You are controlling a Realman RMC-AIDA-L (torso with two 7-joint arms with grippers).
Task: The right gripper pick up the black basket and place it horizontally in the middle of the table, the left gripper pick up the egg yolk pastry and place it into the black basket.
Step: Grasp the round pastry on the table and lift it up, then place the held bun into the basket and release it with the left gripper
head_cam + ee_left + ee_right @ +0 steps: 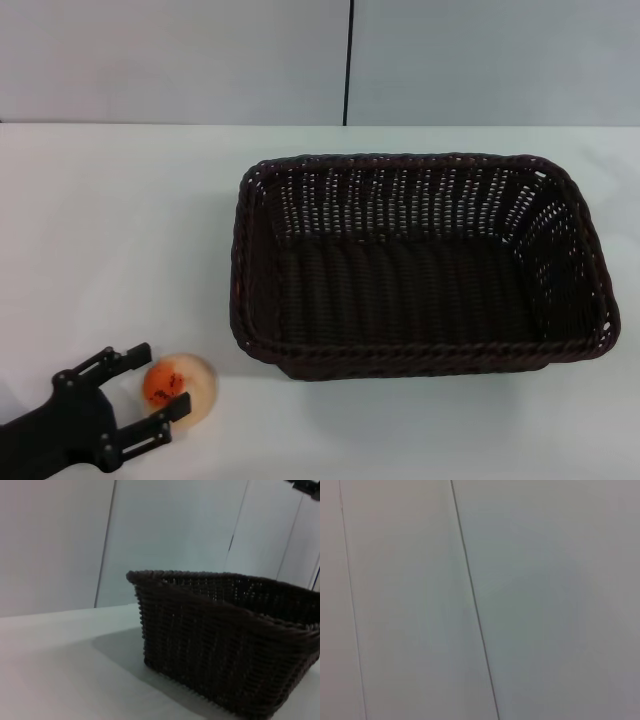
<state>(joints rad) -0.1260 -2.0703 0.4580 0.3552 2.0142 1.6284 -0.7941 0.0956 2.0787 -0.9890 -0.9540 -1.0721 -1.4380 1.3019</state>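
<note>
The black basket [262,300] stands upright on the white table [120,230], right of centre, long side across my view and empty. It also shows in the left wrist view [210,645]. The egg yolk pastry [192,392] lies on the table near the front left corner, left of the basket. My left gripper [160,378] is open, with one finger on each side of the pastry's orange top; I cannot tell if it touches. My right gripper is out of view; its wrist view shows only a wall.
A grey panelled wall [350,60] with a dark vertical seam runs behind the table's far edge. Bare tabletop lies between the pastry and the basket and across the left half.
</note>
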